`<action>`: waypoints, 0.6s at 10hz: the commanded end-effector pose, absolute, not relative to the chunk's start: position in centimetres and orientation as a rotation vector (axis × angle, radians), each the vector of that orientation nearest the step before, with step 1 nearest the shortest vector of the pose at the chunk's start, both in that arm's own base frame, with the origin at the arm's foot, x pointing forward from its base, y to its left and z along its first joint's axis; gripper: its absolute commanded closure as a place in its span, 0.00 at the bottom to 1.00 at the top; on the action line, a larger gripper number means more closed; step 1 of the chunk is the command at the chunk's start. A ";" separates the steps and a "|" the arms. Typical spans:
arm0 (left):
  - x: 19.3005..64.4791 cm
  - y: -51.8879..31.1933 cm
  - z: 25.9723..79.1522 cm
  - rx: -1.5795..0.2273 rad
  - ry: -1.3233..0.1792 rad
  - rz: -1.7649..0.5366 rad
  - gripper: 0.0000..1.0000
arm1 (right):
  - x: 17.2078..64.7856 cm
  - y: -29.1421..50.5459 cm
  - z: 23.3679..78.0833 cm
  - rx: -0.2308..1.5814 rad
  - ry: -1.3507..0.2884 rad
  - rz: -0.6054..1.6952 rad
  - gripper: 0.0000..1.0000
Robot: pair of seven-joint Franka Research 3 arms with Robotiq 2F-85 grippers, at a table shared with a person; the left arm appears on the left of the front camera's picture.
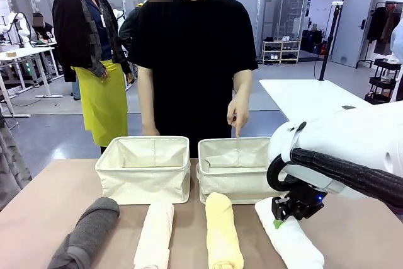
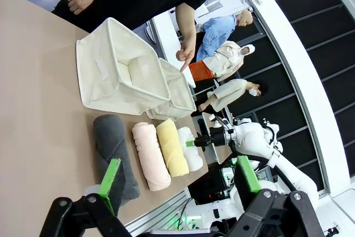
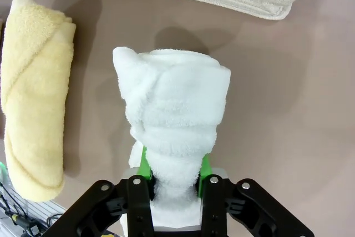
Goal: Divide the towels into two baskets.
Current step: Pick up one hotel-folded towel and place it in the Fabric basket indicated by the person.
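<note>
While right arm is down at the table, right gripper (image 1: 281, 218): jaws drawn in, green pads pressing both sides of the white towel (image 1: 295, 242), lower right of front frame.
Right wrist view: white towel (image 3: 177, 98) pinched narrow between the pads (image 3: 144, 162); roll lies on table.
Left gripper (image 2: 178, 167): fingers spread wide, nothing between them.
Towel row, lower front frame, left to right: dark grey towel (image 1: 88, 234), cream-peach towel (image 1: 156, 234), pale yellow towel (image 1: 223, 231), white towel.
Baskets: left-hand basket (image 1: 145, 181) and right-hand basket (image 1: 233, 184) side by side, mid-frame, behind the row.
Person's hand (image 1: 238, 114): index finger pointing down over right-hand basket.
</note>
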State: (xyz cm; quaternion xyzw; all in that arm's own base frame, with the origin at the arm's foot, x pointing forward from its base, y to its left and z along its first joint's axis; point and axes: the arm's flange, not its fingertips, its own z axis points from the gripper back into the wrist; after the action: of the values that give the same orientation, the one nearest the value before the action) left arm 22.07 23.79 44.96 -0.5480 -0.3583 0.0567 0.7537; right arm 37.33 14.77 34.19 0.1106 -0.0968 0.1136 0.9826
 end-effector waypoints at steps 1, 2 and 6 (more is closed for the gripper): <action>21.9 24.1 45.0 -1.207 -0.809 0.102 0.00 | 37.4 14.8 34.0 0.223 -0.194 0.226 0.77; 21.9 24.1 45.0 -1.207 -0.809 0.102 0.00 | 37.4 14.8 34.0 0.223 -0.194 0.226 0.77; 21.9 24.1 45.0 -1.207 -0.809 0.102 0.00 | 37.3 14.8 34.2 0.222 -0.195 0.228 0.70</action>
State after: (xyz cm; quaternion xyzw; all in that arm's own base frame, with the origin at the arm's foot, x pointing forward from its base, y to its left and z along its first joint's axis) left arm 22.07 23.79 44.96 -0.5480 -0.3583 0.0567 0.7537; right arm 37.34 14.76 34.21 0.1106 -0.0971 0.1135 0.9826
